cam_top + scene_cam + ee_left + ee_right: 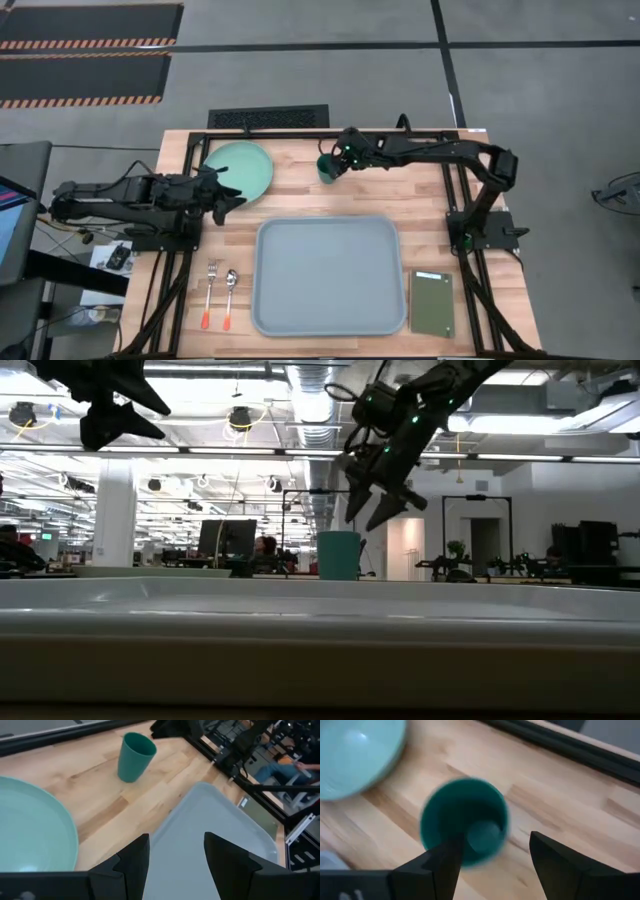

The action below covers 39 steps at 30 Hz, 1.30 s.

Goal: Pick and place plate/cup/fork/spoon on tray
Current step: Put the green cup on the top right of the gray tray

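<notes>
Right gripper (335,166) hangs above the cup (327,172), fingers spread apart and holding nothing; the low view shows its tips (375,510) clear of the cup's rim (339,555), and the right wrist view looks straight down into the cup (465,822) between the two fingers. The cup stands upright on the bare wooden table (300,195), at about 12 o'clock from the tray (328,275) and well apart from it. At 9 o'clock from the cup lies the plate (240,170), flat on the table's far left corner. Left gripper (228,198) hovers just beside the plate's near edge, fingers also parted and empty. The tray holds nothing. Fork (210,293) and spoon (229,297) lie side by side at 9 o'clock from the tray, orange tips toward the near edge. An olive-green pad (432,302) sits at 3 o'clock from the tray.
</notes>
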Available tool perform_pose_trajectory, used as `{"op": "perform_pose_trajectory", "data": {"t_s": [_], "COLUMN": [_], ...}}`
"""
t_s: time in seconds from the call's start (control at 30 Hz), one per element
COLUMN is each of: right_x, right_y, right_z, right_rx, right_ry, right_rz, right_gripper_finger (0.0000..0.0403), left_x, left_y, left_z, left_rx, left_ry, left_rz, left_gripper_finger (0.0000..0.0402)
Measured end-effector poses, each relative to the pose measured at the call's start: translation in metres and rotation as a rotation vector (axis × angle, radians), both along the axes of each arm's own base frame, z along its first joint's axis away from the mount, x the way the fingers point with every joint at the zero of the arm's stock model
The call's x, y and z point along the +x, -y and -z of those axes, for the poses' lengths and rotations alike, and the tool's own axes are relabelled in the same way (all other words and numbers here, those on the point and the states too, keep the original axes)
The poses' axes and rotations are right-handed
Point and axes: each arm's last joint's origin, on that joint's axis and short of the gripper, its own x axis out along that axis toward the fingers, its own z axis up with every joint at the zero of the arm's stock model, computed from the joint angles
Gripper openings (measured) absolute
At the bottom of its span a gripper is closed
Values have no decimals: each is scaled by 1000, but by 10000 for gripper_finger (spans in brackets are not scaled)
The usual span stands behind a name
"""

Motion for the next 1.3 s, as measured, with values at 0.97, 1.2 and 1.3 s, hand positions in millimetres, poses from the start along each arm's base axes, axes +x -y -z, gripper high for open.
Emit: {"op": "perform_pose_trajectory", "data": {"t_s": [0.97,1.2,1.3], "right_x": [14,29,39], "right_y": [-5,-66,-99], "right_z": [-34,-92,-100], "right_rx": [35,23,19], "right_ry": [46,58,68], "right_rz": [-146,-391,-484], "right_gripper_finger": [7,5,6], "left_x": [-3,-4,-5], "left_y": [-3,-3,-3], "left_z": [3,5,5], "left_rx": [61,63,63], "left_ry": [-37,-60,-65], "left_rz": [-102,-101,-101], "left_gripper_finger": [177,177,177]}}
